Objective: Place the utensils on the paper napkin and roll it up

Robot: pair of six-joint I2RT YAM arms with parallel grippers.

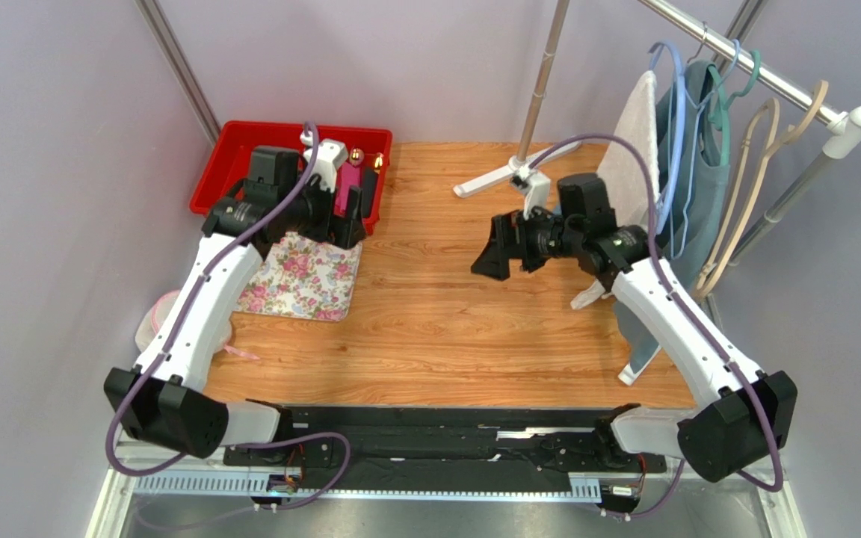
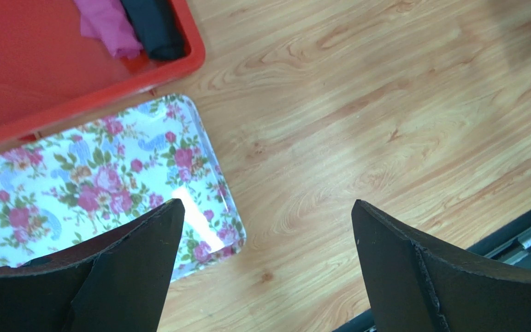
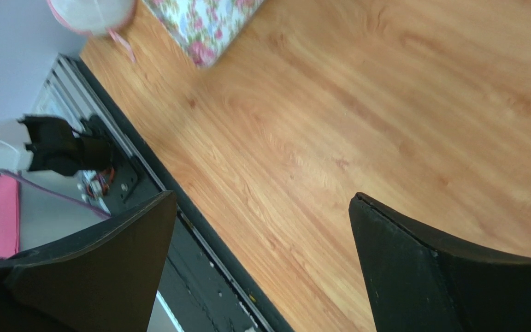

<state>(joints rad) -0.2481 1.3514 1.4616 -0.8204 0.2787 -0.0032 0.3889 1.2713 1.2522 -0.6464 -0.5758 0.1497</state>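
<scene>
The red bin (image 2: 40,55) holds the magenta paper napkin (image 2: 109,24) beside a black item (image 2: 154,28). The tray (image 2: 109,180) shows pink roses on white. The surface (image 1: 458,314) is light woodgrain.

Bright even light, soft shadows, glare on floral tray (image 2: 199,235)

Magenta-pink paper napkin (image 2: 111,26), rumpled (not spread flat), lying in corner of red tray (image 2: 40,59)

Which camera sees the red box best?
The top external view. It shows the red box almost whole at the far left, with its rim all round, though the left arm covers part of it. The left wrist view catches only one corner, close up. The right wrist view shows none of it.
</scene>
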